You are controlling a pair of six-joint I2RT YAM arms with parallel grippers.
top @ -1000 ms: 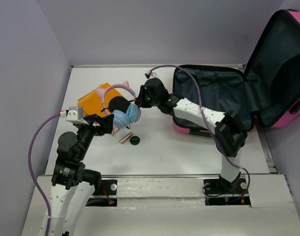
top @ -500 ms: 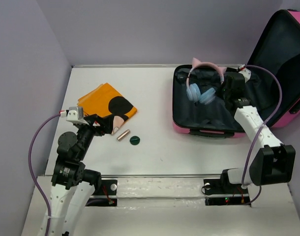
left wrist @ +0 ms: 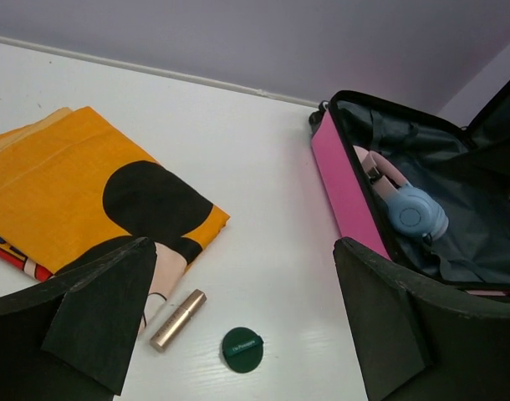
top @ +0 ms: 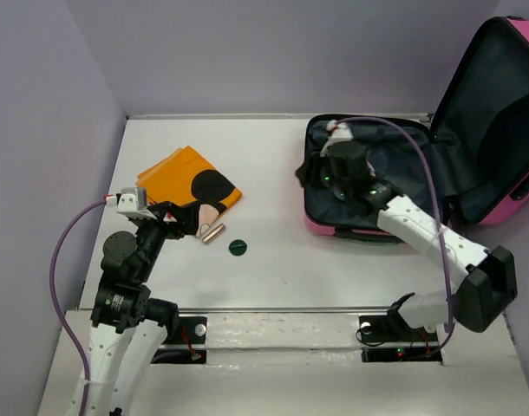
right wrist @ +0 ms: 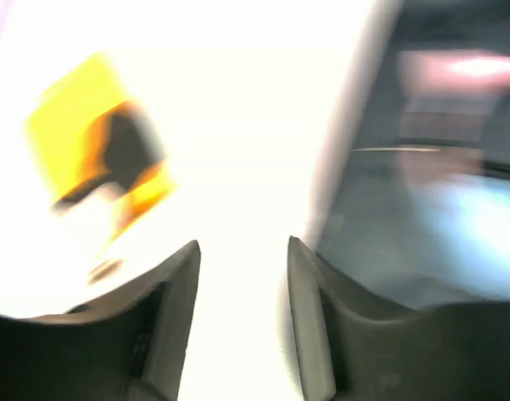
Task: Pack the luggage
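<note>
Got the luggage [top: 490, 113] open at table's right rear, lid up. Can see headphones [left wrist: 410, 209] inside clearly only from left wrist; mostly blocked by right arm from top. Reading right gripper [right wrist: 242, 251] as parted, empty, despite blur. Left gripper [left wrist: 245, 246] spread wide, empty.

even, bright light; top and left wrist views sharp, right wrist view motion-blurred, overexposed.
</note>
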